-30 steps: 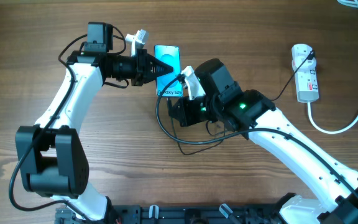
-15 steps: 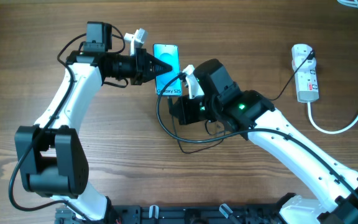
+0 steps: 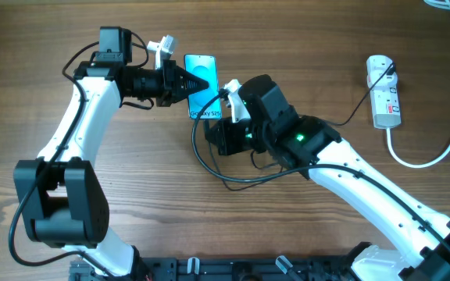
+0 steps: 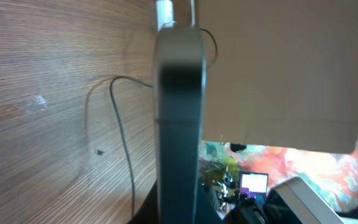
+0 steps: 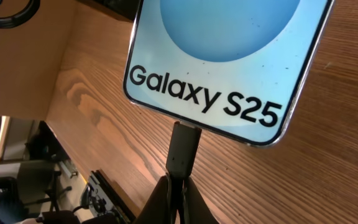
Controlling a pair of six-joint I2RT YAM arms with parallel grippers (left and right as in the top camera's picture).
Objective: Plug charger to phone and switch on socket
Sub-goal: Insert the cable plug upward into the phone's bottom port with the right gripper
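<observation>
The phone (image 3: 202, 76) has a teal screen and a white "Galaxy S25" band. It is held face up above the table. My left gripper (image 3: 191, 83) is shut on its side. In the left wrist view the phone (image 4: 179, 112) stands edge-on between the fingers (image 4: 180, 214). My right gripper (image 5: 178, 190) is shut on the charger connector (image 5: 183, 149). The connector tip meets the bottom edge of the phone (image 5: 229, 56); how deep it sits I cannot tell. The black charger cable (image 3: 233, 179) loops under the right gripper (image 3: 217, 129). The white socket (image 3: 384, 97) lies at the far right.
A black plug (image 3: 387, 74) sits in the socket, and a thick white cord (image 3: 424, 160) curves off the right edge. The black cable (image 4: 124, 143) trails across the wooden table (image 3: 131, 195). Arm bases stand along the front edge.
The left gripper and the phone have shifted a little left and back. The right gripper with the connector has followed, staying at the phone's bottom edge.
</observation>
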